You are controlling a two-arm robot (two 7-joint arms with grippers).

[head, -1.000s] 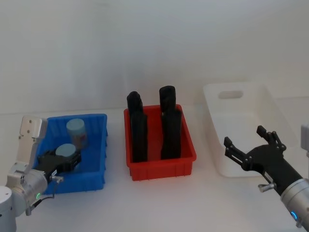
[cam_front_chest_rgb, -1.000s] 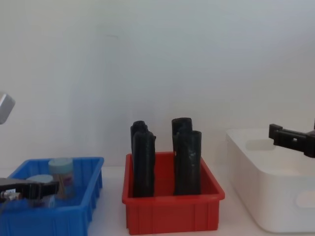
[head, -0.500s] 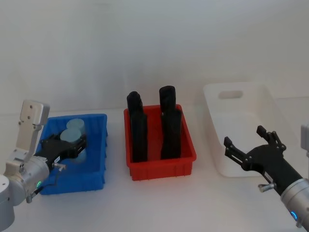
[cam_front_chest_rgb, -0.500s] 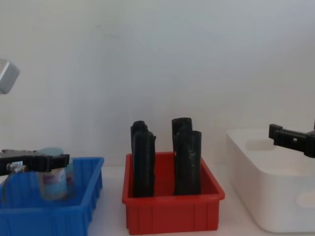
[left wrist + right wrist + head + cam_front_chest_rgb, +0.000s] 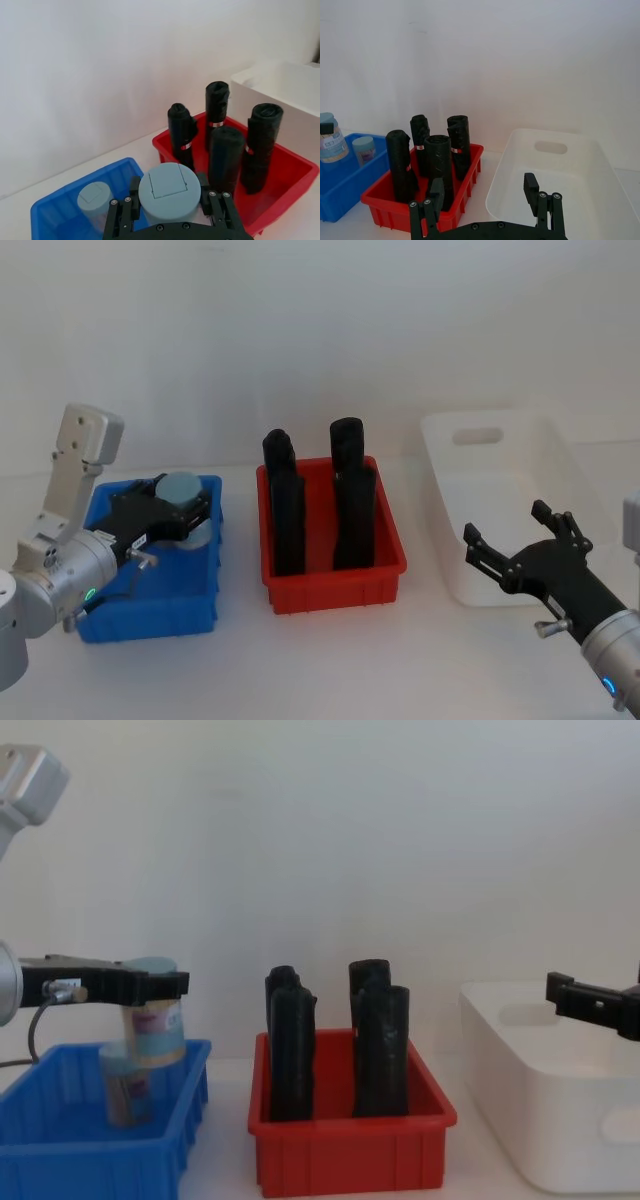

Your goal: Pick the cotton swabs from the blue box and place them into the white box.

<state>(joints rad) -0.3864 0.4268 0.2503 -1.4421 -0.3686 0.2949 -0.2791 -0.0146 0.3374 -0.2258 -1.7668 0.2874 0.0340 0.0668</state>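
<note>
head: left gripper (image 5: 178, 508) pinched a cotton swab jar (image 5: 182, 487) above blue box (image 5: 150, 608). left wrist: second jar (image 5: 93, 196) stood inside the box. right wrist: right gripper (image 5: 482, 192) spread, near white box (image 5: 580, 137). chest: cotton swab jar hung over the box.

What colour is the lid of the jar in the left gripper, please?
Pale blue lid, clearest in the left wrist view.

Robot test lab: plain white tabletop (image 5: 330, 670), blank white wall (image 5: 300, 330), red bin (image 5: 335, 592).
</note>
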